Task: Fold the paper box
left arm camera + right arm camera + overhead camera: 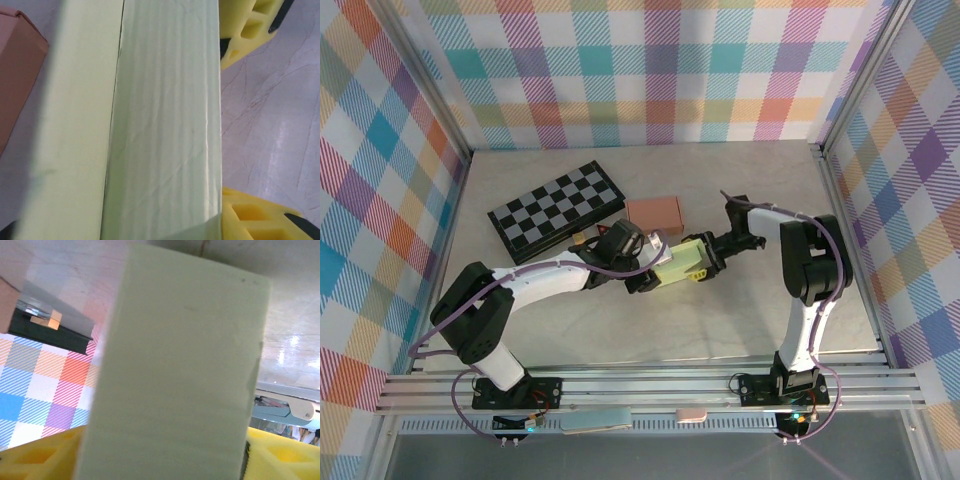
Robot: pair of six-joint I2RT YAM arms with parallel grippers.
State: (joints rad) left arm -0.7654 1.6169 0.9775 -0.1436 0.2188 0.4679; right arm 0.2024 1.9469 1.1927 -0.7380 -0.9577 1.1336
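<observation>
1. Task item: the pale green paper box (676, 262) sits near the centre of the table (740, 320), between the 2 arms, just in front of a brown box (653, 212). In the left wrist view its faces are plain pale green with fine creases, and 1 seam runs along its length.

2. Left gripper (652, 274): it reaches in from the left and meets the box's left end. In its own wrist view 2 yellow fingers (246, 24) show along the box's right edge. Whether they press on it cannot be told.

3. Right gripper (704, 262): it comes in from the right to the box's other end. In its wrist view, yellow fingers (37, 456) flank the box at the lower left and lower right. A thin dark gap shows beside the right-hand one. Whether it has a grip cannot be told.

4. Other items: a folded chessboard (557, 210) with black and grey squares lies to the left of the brown box, apart from the green box.
</observation>
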